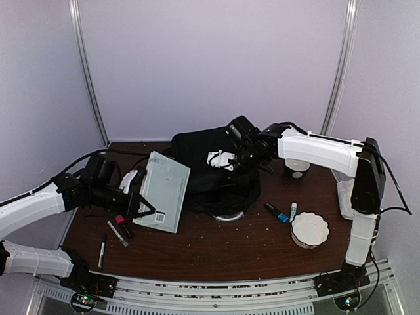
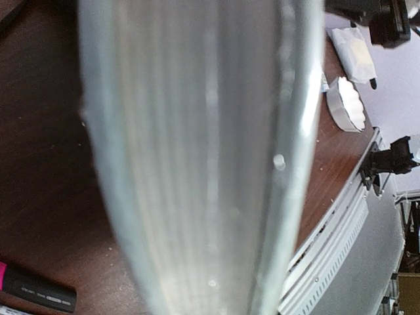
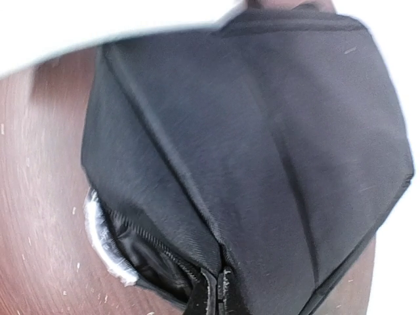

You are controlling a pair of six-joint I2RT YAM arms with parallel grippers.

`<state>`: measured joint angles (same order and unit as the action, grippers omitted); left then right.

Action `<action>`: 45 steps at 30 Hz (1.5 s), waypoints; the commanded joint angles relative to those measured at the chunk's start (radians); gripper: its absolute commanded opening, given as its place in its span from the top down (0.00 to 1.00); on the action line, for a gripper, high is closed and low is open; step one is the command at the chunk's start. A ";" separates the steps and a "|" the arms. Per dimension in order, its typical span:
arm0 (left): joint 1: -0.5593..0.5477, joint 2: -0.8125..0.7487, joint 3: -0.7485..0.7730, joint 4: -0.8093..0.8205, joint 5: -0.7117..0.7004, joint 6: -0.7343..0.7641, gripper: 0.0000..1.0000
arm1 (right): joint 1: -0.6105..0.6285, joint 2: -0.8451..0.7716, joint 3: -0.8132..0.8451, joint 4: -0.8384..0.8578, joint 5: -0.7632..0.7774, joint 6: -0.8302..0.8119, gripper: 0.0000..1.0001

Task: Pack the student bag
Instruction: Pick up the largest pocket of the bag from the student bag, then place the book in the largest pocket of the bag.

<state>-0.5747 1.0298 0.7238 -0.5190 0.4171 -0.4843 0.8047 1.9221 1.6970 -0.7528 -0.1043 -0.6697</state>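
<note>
Student bag [image 1: 197, 147] slumps soft and limp on the worktop, directly beneath the right tool [image 1: 223, 159], which is pinched tight on loose fabric by the zip. Left tool [image 1: 139, 190] clamps a stiff notebook [image 1: 164, 187].

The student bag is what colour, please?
Black; the student bag shows best in the right wrist view.

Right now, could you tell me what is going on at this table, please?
The left gripper holds a flat pale grey-green book tilted just left of the large black fabric backpack. The right gripper is shut on the backpack's top fabric. Several pens and a white scalloped dish lie on the brown table.
</note>
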 commanded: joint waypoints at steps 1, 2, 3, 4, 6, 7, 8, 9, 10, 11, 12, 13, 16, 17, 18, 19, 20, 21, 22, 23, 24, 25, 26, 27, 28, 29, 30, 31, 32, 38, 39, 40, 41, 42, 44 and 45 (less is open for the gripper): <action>0.004 -0.101 -0.026 0.106 0.188 0.011 1.00 | -0.007 -0.009 0.135 0.000 -0.011 0.074 1.00; 0.005 -0.118 -0.032 0.099 0.217 0.011 1.00 | -0.010 0.002 0.163 -0.007 -0.010 0.081 1.00; 0.005 -0.129 -0.009 0.041 0.237 0.040 1.00 | -0.011 0.014 0.191 -0.012 -0.007 0.092 1.00; 0.005 -0.138 0.018 -0.039 0.255 0.085 1.00 | -0.011 0.025 0.217 -0.019 -0.006 0.101 1.00; 0.006 -0.133 0.057 -0.159 0.321 0.169 1.00 | -0.013 0.051 0.272 -0.032 -0.007 0.121 1.00; 0.004 -0.122 0.065 -0.189 0.362 0.184 1.00 | -0.014 0.063 0.300 -0.039 -0.009 0.132 1.00; 0.004 -0.108 0.063 -0.196 0.407 0.191 1.00 | -0.014 0.074 0.326 -0.045 -0.012 0.145 1.00; 0.004 -0.096 0.053 -0.174 0.452 0.175 1.00 | -0.015 0.084 0.350 -0.051 -0.015 0.155 1.00; 0.002 -0.090 0.030 -0.127 0.485 0.145 1.00 | -0.016 0.092 0.362 -0.054 -0.019 0.163 1.00; 0.000 -0.089 0.010 -0.068 0.507 0.114 1.00 | -0.016 0.099 0.388 -0.058 -0.021 0.167 1.00; -0.002 -0.093 -0.010 -0.011 0.522 0.087 1.00 | -0.016 0.106 0.405 -0.061 -0.024 0.172 1.00; -0.002 -0.096 -0.029 0.043 0.535 0.061 1.00 | -0.016 0.111 0.416 -0.062 -0.024 0.178 1.00; -0.016 -0.087 -0.060 0.200 0.556 -0.012 1.00 | -0.015 0.116 0.430 -0.066 -0.034 0.192 1.00; -0.024 -0.080 -0.066 0.241 0.554 -0.033 1.00 | -0.016 0.117 0.433 -0.067 -0.038 0.196 1.00; -0.031 -0.060 -0.074 0.283 0.552 -0.050 1.00 | -0.015 0.119 0.437 -0.068 -0.042 0.200 1.00; -0.039 -0.043 -0.082 0.330 0.550 -0.071 1.00 | -0.016 0.121 0.441 -0.069 -0.044 0.204 1.00; -0.049 -0.024 -0.088 0.372 0.543 -0.090 1.00 | -0.015 0.124 0.448 -0.070 -0.047 0.207 1.00; -0.062 -0.002 -0.093 0.413 0.531 -0.106 1.00 | -0.016 0.126 0.455 -0.072 -0.047 0.212 1.00; -0.076 0.018 -0.101 0.469 0.520 -0.131 1.00 | -0.015 0.129 0.460 -0.072 -0.049 0.213 1.00; -0.089 0.044 -0.111 0.527 0.511 -0.158 1.00 | -0.016 0.130 0.463 -0.073 -0.050 0.215 1.00; -0.103 0.069 -0.123 0.595 0.500 -0.191 1.00 | -0.016 0.132 0.467 -0.074 -0.054 0.218 1.00; -0.116 0.094 -0.137 0.658 0.491 -0.221 1.00 | -0.016 0.134 0.473 -0.075 -0.057 0.221 1.00; -0.130 0.122 -0.145 0.712 0.478 -0.246 1.00 | -0.015 0.137 0.480 -0.077 -0.060 0.224 1.00; -0.143 0.147 -0.153 0.766 0.461 -0.281 1.00 | -0.015 0.139 0.486 -0.080 -0.064 0.228 1.00; -0.154 0.170 -0.166 0.829 0.447 -0.313 1.00 | -0.016 0.141 0.490 -0.082 -0.069 0.232 1.00; -0.165 0.198 -0.178 0.907 0.442 -0.352 1.00 | -0.014 0.141 0.493 -0.083 -0.073 0.235 1.00; -0.172 0.224 -0.184 0.962 0.438 -0.383 1.00 | -0.014 0.141 0.495 -0.082 -0.077 0.237 1.00; -0.177 0.250 -0.186 1.000 0.431 -0.399 1.00 | -0.014 0.141 0.499 -0.084 -0.079 0.241 1.00; -0.179 0.269 -0.187 1.026 0.419 -0.411 1.00 | -0.015 0.140 0.503 -0.084 -0.081 0.243 1.00; -0.181 0.389 -0.196 1.220 0.365 -0.511 1.00 | -0.015 0.127 0.502 -0.088 -0.115 0.263 1.00; -0.181 0.414 -0.196 1.259 0.354 -0.535 1.00 | -0.013 0.124 0.501 -0.087 -0.126 0.269 1.00; -0.180 0.439 -0.195 1.293 0.342 -0.560 1.00 | -0.013 0.122 0.500 -0.088 -0.135 0.272 1.00; -0.180 0.469 -0.193 1.335 0.336 -0.584 1.00 | -0.011 0.119 0.499 -0.092 -0.148 0.274 1.00; -0.180 0.497 -0.190 1.383 0.333 -0.614 1.00 | -0.008 0.114 0.495 -0.093 -0.160 0.276 1.00; -0.179 0.562 -0.190 1.496 0.317 -0.682 1.00 | -0.002 0.101 0.481 -0.089 -0.172 0.282 1.00; -0.178 0.593 -0.185 1.547 0.313 -0.721 1.00 | 0.001 0.096 0.475 -0.089 -0.178 0.285 1.00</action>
<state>-0.7555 1.5524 0.5137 0.6144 0.7494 -1.0698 0.7906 2.0670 2.1559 -0.8852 -0.2138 -0.4145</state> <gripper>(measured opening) 0.203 0.006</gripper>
